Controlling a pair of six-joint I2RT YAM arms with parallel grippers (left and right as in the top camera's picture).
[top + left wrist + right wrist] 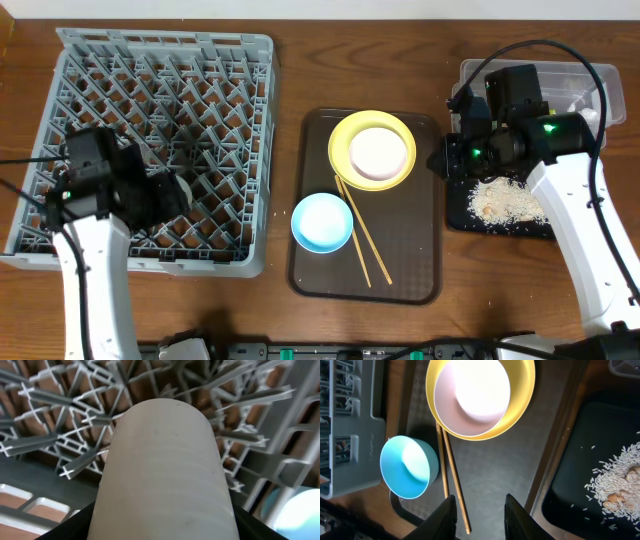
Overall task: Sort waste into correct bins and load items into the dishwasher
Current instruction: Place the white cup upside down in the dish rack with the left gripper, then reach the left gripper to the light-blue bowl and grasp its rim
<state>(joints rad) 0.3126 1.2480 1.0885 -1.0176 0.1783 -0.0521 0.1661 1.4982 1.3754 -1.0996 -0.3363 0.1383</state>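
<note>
Left of the brown serving tray point(410, 250), the left gripper point(170, 192) clamps the small white cup point(165, 470) close over the pegs of the grey dish rack point(230, 60). The right gripper point(480, 517) hangs over the tray's right edge, fingers apart and empty. On the tray sit the yellow plate point(342, 135) holding the white bowl point(378, 153), the blue bowl point(322, 222) and the chopsticks point(362, 232). The black tray point(458, 205) with crumbs point(505, 198) lies just right of it.

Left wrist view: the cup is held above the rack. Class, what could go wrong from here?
1. The smooth, round cup could land tilted in the rack and topple when the left gripper lets go.
2. The chopsticks are thin and lie flat on the tray. The open right gripper may fail to pinch them, or may nudge the plate at their ends.
</note>
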